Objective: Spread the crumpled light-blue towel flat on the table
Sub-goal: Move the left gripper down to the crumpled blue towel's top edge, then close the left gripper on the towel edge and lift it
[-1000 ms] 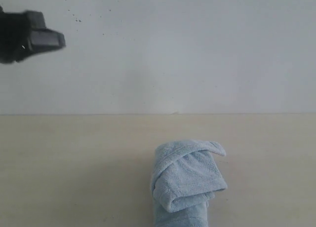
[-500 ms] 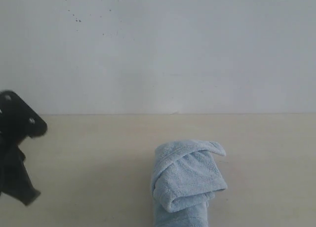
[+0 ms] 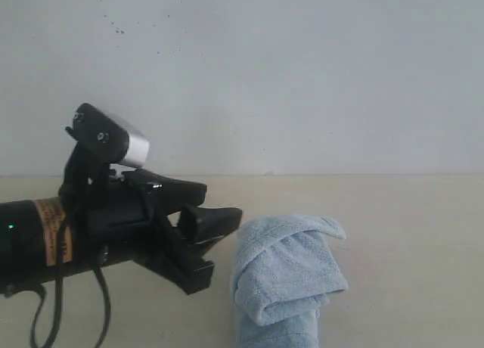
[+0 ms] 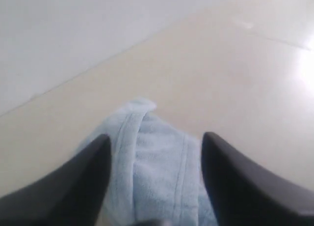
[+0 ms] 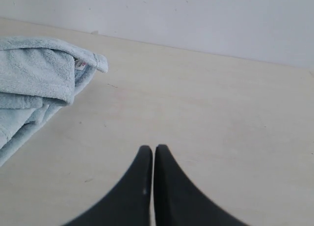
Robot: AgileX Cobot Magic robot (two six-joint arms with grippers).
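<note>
The light-blue towel (image 3: 286, 276) lies crumpled in a folded heap on the beige table (image 3: 408, 227), near the front middle. My left gripper (image 3: 219, 238) reaches in from the left and stands open just beside the towel's left side. In the left wrist view the towel (image 4: 157, 162) fills the gap between the two dark fingers (image 4: 83, 182), which do not grip it. The right wrist view shows my right gripper (image 5: 153, 150) shut and empty above bare table, with the towel (image 5: 37, 83) and its small white tag (image 5: 80, 64) off to one side.
A grey-white wall (image 3: 302, 76) with a few dark specks rises behind the table's far edge. Bare tabletop (image 3: 423, 287) stretches to the right of the towel.
My left arm has swung down and in from the far left to the towel's left side, and its jaws have opened. The towel has not moved.
</note>
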